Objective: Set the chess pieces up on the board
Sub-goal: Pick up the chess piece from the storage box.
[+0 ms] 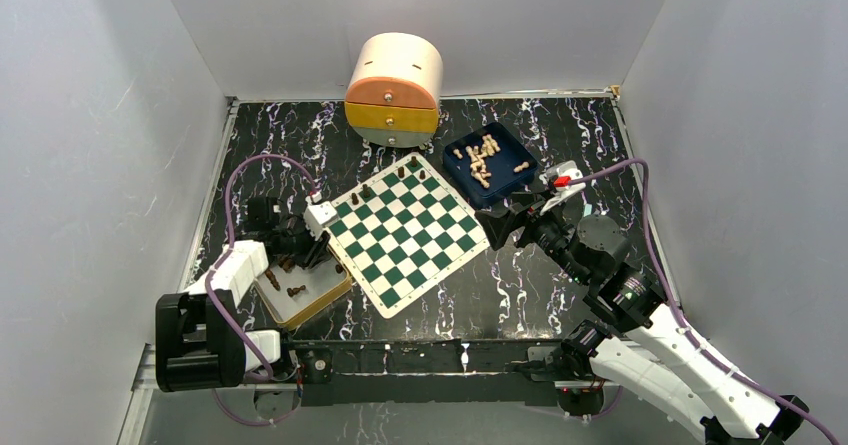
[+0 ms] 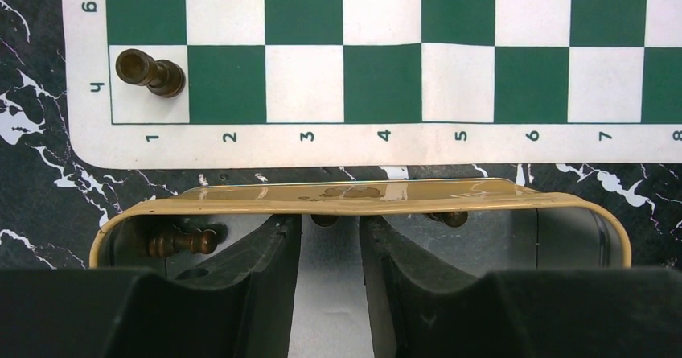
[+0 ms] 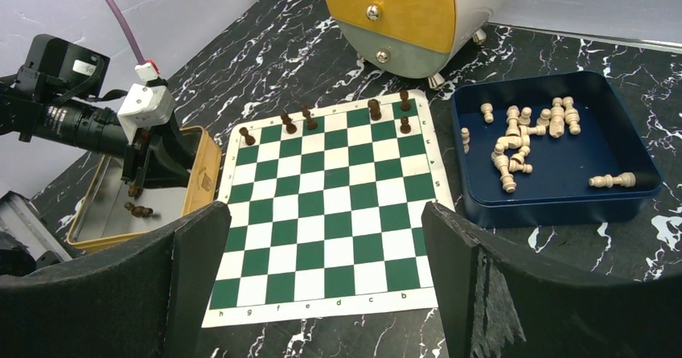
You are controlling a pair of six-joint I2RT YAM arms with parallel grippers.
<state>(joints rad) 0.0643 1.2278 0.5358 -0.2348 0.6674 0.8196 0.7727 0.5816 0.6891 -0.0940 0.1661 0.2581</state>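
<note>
The board [image 1: 405, 230] lies mid-table, green and white. A few dark chess pieces [image 1: 401, 172] stand along its far-left edge; in the right wrist view they [image 3: 288, 122] line the far rows. One dark piece [image 2: 150, 72] stands on a corner square. My left gripper [image 1: 300, 255] reaches down into the tan-rimmed tray [image 2: 362, 197]. Its jaws are narrowed but apart, and the end of a dark piece [image 2: 324, 220] sits in the gap [image 2: 330, 225], touching neither finger. My right gripper [image 1: 495, 227] hovers wide open at the board's right corner, holding nothing [image 3: 323, 213].
More dark pieces [image 2: 181, 241] lie in the tan tray [image 1: 335, 290], one [image 2: 450, 219] under its rim. A blue tray [image 3: 563, 197] at the right holds several pale pieces [image 3: 515, 145]. A round drawer chest [image 1: 395, 90] stands behind the board. White walls enclose the table.
</note>
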